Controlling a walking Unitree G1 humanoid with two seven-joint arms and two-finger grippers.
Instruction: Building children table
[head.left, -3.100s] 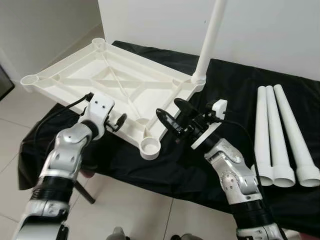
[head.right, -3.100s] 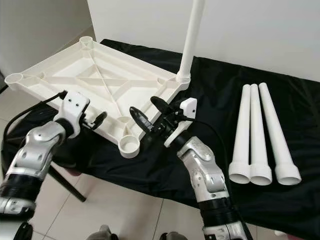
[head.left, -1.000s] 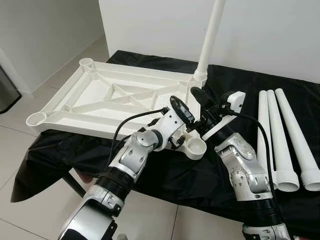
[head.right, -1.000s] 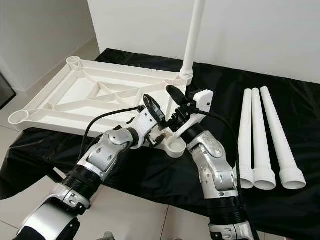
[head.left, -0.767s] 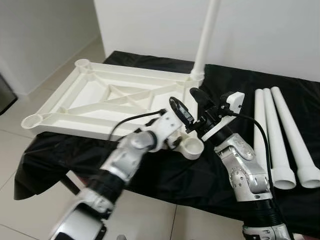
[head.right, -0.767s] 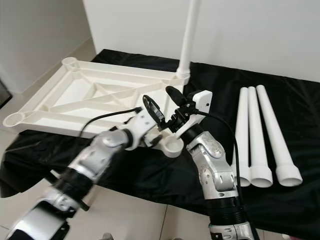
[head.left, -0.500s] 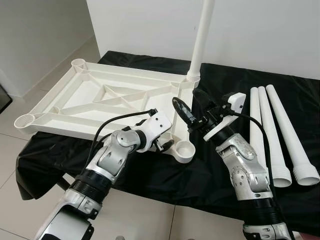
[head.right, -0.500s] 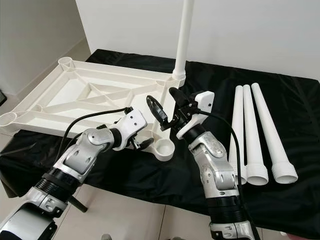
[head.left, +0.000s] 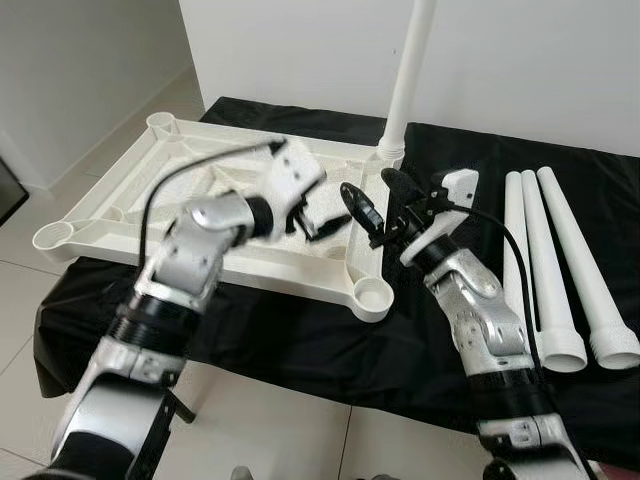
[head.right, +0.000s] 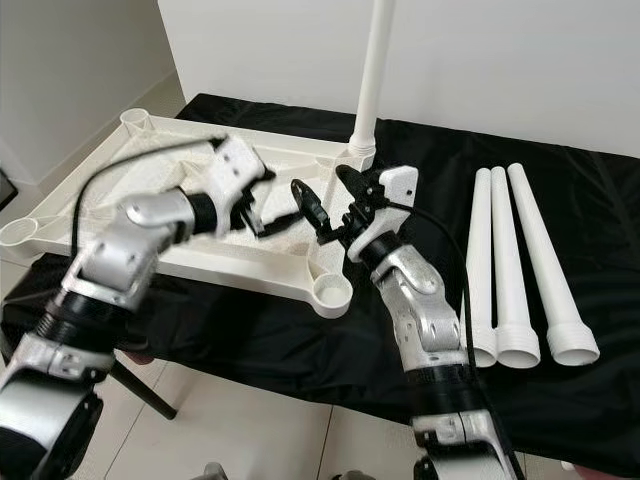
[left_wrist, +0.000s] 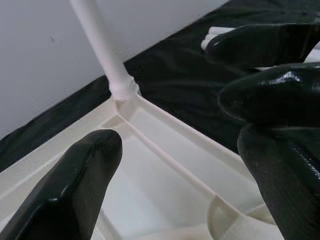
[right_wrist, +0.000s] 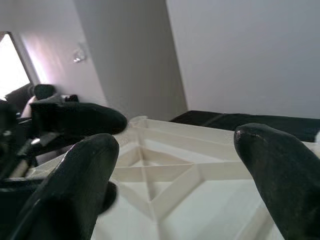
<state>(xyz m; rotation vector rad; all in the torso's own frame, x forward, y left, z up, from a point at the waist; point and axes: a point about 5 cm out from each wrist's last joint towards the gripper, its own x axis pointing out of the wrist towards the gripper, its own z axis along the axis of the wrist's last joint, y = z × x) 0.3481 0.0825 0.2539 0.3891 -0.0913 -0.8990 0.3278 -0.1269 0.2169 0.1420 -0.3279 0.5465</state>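
Observation:
The white tabletop (head.left: 105, 185) lies upside down on the black-draped table, ribs facing up. One white leg (head.left: 408, 70) stands upright in its far right corner socket. The near right corner socket (head.left: 373, 295) is empty. My left gripper (head.left: 318, 215) hovers open over the ribbed inside of the tabletop (left_wrist: 165, 165), near its right end, holding nothing. My right gripper (head.left: 372, 190) is open just to the right of it, above the tabletop's right rail and below the upright leg (left_wrist: 102, 50). The two grippers face each other, close but apart.
Three loose white legs (head.left: 545, 265) lie side by side on the black cloth (head.left: 440, 340) at the right. A white wall stands behind the table. Tiled floor lies to the left and in front, below the table's edge.
My left gripper has risen from the tabletop's front rail by the near socket and now hangs over its inside. The right gripper has shifted slightly left, towards it.

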